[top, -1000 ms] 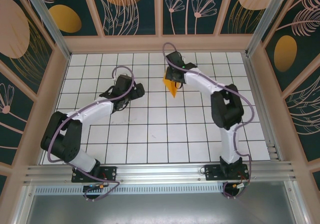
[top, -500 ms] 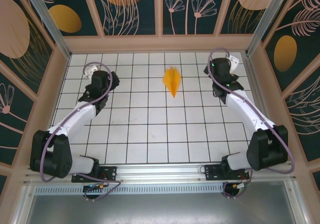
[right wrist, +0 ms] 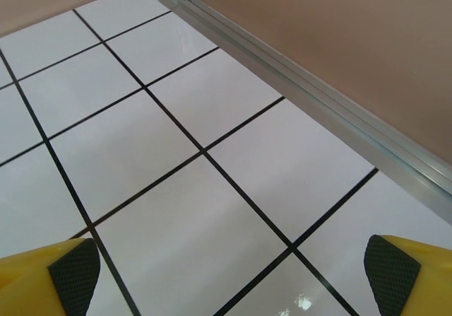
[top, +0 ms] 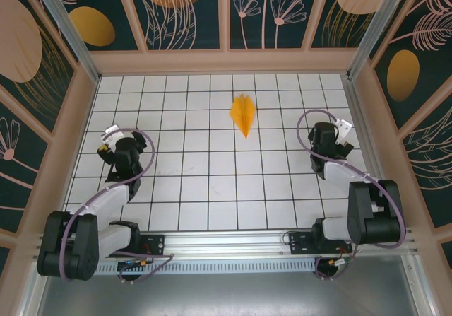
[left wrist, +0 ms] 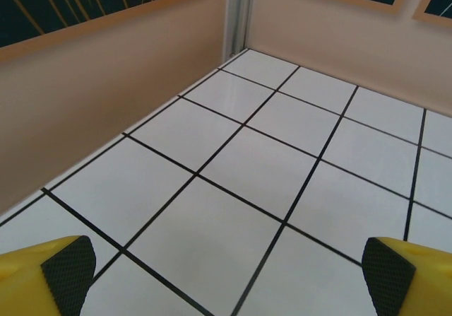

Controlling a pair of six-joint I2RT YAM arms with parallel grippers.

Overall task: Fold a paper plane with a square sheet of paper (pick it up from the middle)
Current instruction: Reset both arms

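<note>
The square sheet of paper lies folded into an orange-yellow paper plane [top: 243,114], a narrow dart with a centre crease. It rests flat on the white grid table at the far middle, its point toward me. Nothing touches it. My left gripper [top: 110,140] sits low at the left side, about three tiles from the plane. In the left wrist view the left gripper [left wrist: 229,273] is open over bare tiles. My right gripper [top: 340,133] sits low at the right side. In the right wrist view the right gripper [right wrist: 233,270] is open, with nothing between its pads.
Beige walls [top: 226,61] with patterned panels enclose the table on three sides. The left wall [left wrist: 85,97] stands close to my left gripper. A metal rail [right wrist: 311,97] along the right wall runs close to my right gripper.
The right gripper opened and let go of the plane, which now lies flat. Both arms drew back from the far middle to the sides and folded toward their bases.
</note>
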